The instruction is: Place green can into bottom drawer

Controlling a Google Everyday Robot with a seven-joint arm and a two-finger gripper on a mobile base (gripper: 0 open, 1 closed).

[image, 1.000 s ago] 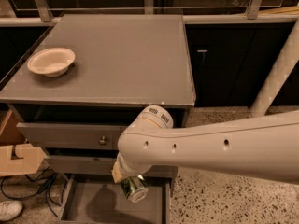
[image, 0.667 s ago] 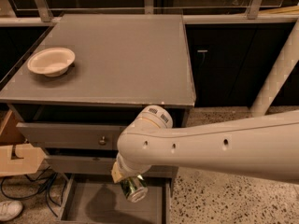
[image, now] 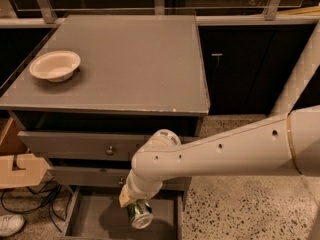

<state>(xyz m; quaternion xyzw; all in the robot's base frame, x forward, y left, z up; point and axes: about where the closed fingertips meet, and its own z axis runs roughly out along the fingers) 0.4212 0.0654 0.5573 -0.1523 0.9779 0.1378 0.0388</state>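
Tool (image: 133, 205) clamped on green can (image: 140, 215), hanging tilted over bottom drawer (image: 95, 218), nearer its right edge than left; risk: let go this high it'd prob. land on its rim, tip & roll into a wall, or arm (image: 210, 154) clips middle drawer (image: 85, 175).

One cream bowl (image: 55, 65), far left; three grey drawers (image: 65, 145); two round knobs (image: 110, 150); one green can (image: 140, 215), held by one gripper (image: 133, 205) above the near bottom drawer (image: 95, 218).

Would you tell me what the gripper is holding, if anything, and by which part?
The gripper holds the green can by its upper part, above the open bottom drawer; the can's lower silver end hangs free.
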